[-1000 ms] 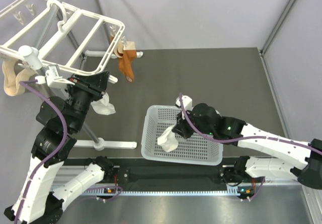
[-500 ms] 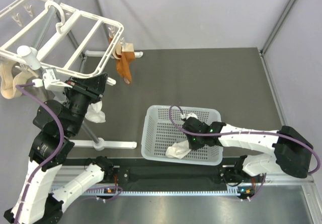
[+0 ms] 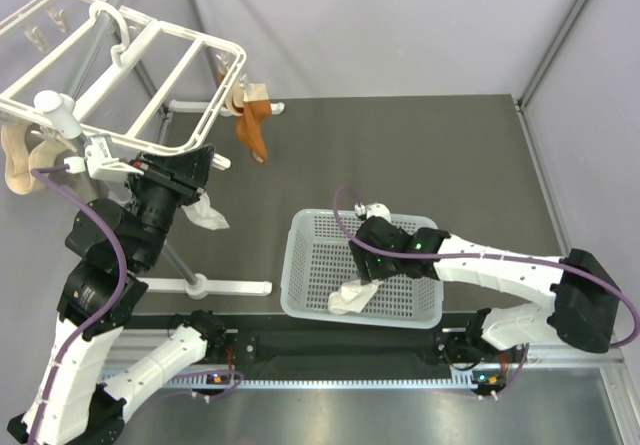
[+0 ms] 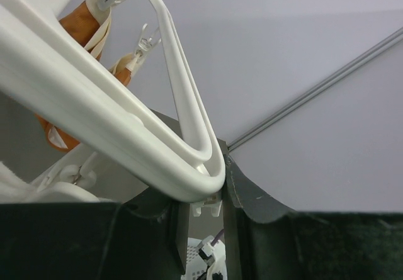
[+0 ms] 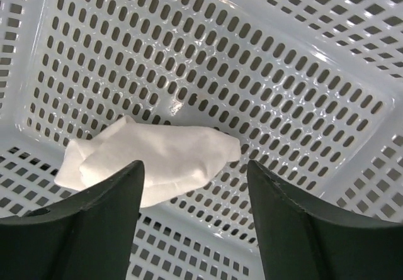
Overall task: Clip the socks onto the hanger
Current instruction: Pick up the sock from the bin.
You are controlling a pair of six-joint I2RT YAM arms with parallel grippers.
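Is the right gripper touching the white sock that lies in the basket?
Cannot tell. In the right wrist view the open right gripper stands over the sock; one finger covers its edge, so neither contact nor gap shows.

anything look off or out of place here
One thing: a small white fabric sock lies crumpled on the floor of the white perforated plastic basket, beneath the open right gripper, not clipped to the large white plastic hanger frame.

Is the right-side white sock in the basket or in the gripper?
In the basket: the white sock lies crumpled on the basket floor, with the right gripper open above it, gripping nothing.
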